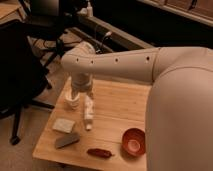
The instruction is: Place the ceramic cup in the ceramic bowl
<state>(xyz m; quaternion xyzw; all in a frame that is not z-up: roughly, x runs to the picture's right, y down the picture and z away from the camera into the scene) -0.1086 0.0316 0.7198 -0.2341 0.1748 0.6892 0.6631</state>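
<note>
The ceramic cup point(73, 102), small, white and round, stands at the far left of the wooden table point(117, 107). My gripper point(76, 95) hangs from the pale arm right over the cup and hides part of it. The ceramic bowl point(133, 141), red-orange with a pale inner bottom, sits near the table's front right edge, well apart from the cup. My arm's large white upper part fills the right side of the view.
A slim white bottle point(89, 110) lies just right of the cup. A pale block point(64, 125) and a grey block point(66, 141) lie at the front left. A dark red elongated object point(100, 153) lies left of the bowl. A black office chair point(20, 75) stands left of the table.
</note>
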